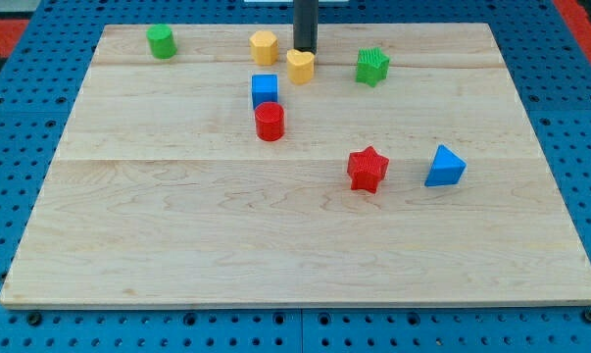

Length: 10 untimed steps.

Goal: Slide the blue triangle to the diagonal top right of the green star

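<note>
My tip [305, 50], a bare rod gripping nothing, is sitting at the bench's [177, 245] top just behind the yellow heart [300, 66], while the blue triangle [445, 167] is lying right of the view's centre, below the green star [371, 67].

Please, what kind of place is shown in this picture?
Probably a robotics lab bench. A wooden board lies on a blue perforated panel, small blocks such as the blue triangle and green star sit on it, and my tip stands just behind the yellow heart.
</note>
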Available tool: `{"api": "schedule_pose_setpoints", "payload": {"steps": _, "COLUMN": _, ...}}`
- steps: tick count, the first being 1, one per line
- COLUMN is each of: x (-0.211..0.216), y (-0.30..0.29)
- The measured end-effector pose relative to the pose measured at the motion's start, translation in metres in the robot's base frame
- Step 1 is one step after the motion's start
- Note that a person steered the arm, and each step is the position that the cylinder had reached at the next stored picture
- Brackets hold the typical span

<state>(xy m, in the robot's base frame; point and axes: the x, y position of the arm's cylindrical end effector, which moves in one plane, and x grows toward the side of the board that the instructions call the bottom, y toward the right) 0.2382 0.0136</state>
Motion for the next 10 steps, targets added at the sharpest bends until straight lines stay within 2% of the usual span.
{"api": "schedule_pose_setpoints", "payload": {"steps": 1, "x": -0.012, "y": 0.053}}
{"api": "schedule_pose_setpoints", "payload": {"steps": 2, "x": -0.001, "y": 0.122}}
{"api": "schedule_pose_setpoints", "payload": {"steps": 3, "x": 0.039, "y": 0.158}}
{"api": "schedule_pose_setpoints", "payload": {"steps": 4, "x": 0.081, "y": 0.157}}
{"api": "schedule_pose_setpoints", "payload": {"steps": 7, "x": 0.098, "y": 0.271}}
{"api": "schedule_pose_setpoints", "payload": {"steps": 8, "x": 0.167, "y": 0.293}}
{"api": "schedule_pose_setpoints", "payload": {"steps": 9, "x": 0.246, "y": 0.281}}
{"api": "schedule_pose_setpoints", "payload": {"steps": 10, "x": 0.25, "y": 0.221}}
